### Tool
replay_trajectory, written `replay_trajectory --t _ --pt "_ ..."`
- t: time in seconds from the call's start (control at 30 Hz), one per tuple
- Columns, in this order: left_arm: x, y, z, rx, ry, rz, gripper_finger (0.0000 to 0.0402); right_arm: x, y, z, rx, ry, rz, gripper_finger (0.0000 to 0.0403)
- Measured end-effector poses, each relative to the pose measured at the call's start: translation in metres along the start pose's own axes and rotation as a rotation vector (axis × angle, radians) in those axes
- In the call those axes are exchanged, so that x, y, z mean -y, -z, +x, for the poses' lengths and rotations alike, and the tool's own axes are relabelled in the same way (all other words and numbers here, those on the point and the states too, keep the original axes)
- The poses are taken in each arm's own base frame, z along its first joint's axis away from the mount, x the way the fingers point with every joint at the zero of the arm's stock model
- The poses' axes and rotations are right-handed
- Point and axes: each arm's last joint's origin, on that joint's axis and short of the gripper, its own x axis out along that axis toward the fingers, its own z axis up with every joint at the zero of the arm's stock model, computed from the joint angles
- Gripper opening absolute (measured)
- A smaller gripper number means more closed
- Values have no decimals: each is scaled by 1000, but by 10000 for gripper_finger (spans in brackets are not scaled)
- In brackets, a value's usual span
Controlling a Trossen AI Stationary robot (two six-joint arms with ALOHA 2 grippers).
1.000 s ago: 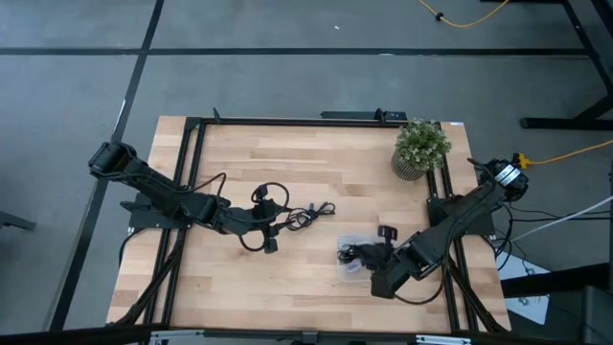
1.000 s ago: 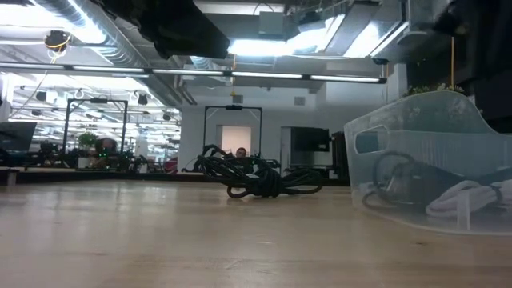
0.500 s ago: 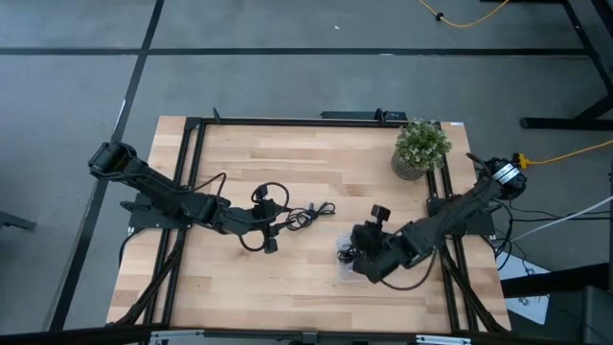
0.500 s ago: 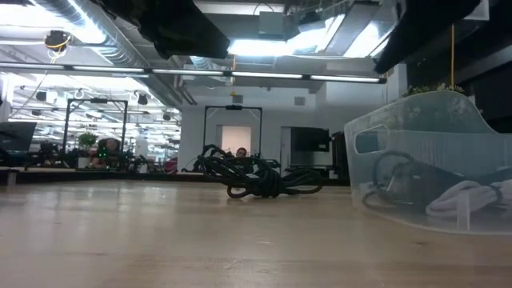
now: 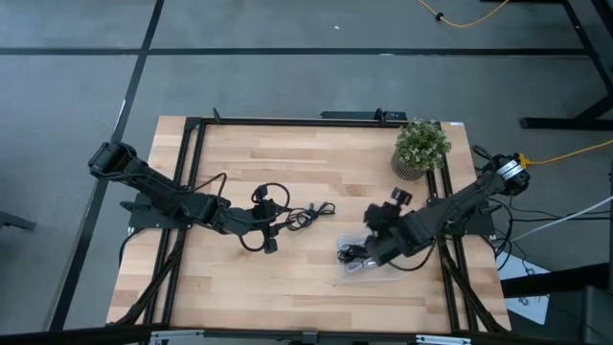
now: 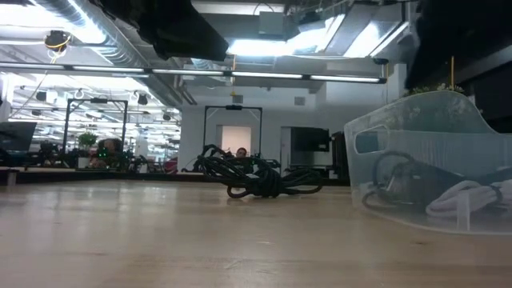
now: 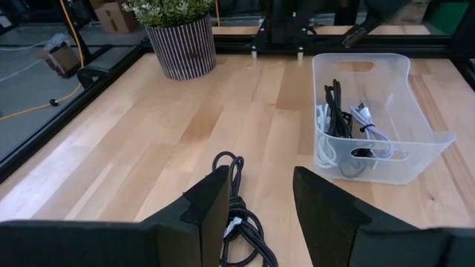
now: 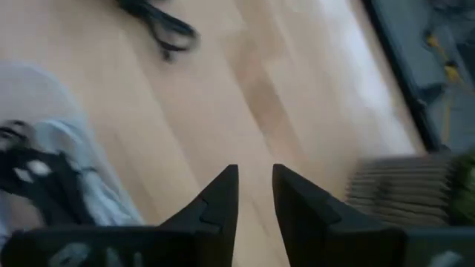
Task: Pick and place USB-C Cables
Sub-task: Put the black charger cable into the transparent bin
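Observation:
A black USB-C cable bundle [image 5: 308, 216] lies on the wooden table near its middle; it also shows in the low view [image 6: 256, 180]. My left gripper [image 5: 278, 222] is open, and its fingers hover well above the table, short of the bundle. A clear plastic bin [image 5: 372, 264] holds black and pale cables [image 7: 341, 119]. My right gripper [image 5: 368, 234] is narrowly open and empty [image 8: 255, 194]. It hovers by the bin's far side and points toward the table's left.
A potted plant [image 5: 420, 147] in a striped pot [image 7: 182, 46] stands at the table's far right corner. A black frame rail [image 5: 287, 120] runs along the far edge and both sides. Bare wood lies between the bundle and the bin.
My right gripper has swung from the table's near right, past the bin, toward the far edge, turning as it went, and now points toward the table's left. The cable bundle and the bin have stayed in place.

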Motion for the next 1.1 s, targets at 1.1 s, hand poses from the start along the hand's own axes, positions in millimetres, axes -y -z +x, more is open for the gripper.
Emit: replay_trajectory --t 1.1 --pt "-16 -4 9 16 -61 -147 144 52 84 11 736 -125 622 90"
